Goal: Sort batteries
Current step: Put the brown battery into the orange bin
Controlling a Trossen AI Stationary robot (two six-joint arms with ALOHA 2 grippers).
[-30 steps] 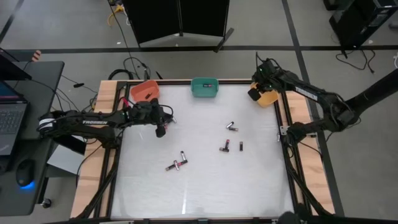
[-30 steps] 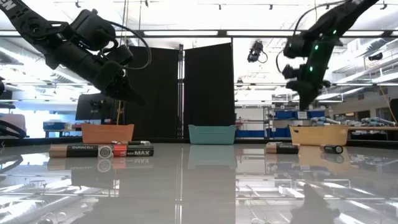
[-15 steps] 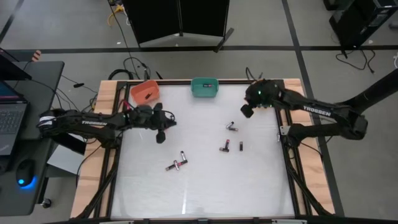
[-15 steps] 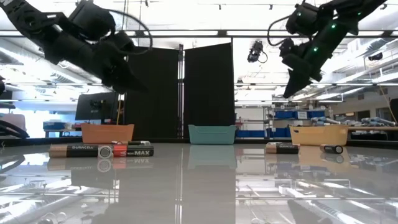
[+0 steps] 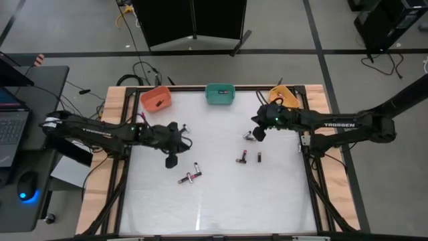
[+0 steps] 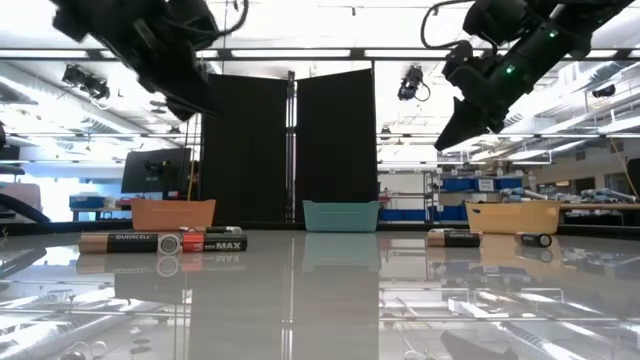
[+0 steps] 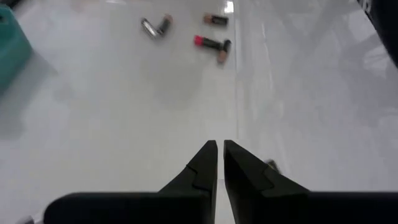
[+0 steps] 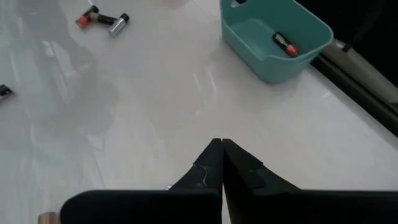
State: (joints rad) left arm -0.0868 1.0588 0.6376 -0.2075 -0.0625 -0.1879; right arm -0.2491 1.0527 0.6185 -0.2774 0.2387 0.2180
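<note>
**A:** Batteries first: at least three lie low on the white table (image 5: 221, 201), crossed over each other, two more (image 5: 249, 158) sit right of centre, and two small ones are just beside the right gripper (image 5: 257, 134).

**B:** Any already sorted?

**A:** One battery (image 8: 285, 44) lies in the teal bin (image 8: 249, 38), and something dark shows in the orange bin (image 5: 155, 98). The yellow bin (image 5: 279, 94) is at the back right; its contents can't be made out.

**B:** So the right gripper is lining up on those small ones?

**A:** That's my read. It hangs over the table, fingers pressed together, nothing between them. It would have to spread them before any grab.

**B:** And the left?

**A:** Left gripper (image 5: 171, 161) is well above the table, away from the crossed batteries, fingers almost touching, also carrying nothing. Sensible split, each arm taking its nearest cluster.

**B:** Risk?

**A:** These roll; a nudge could send one off.
</note>
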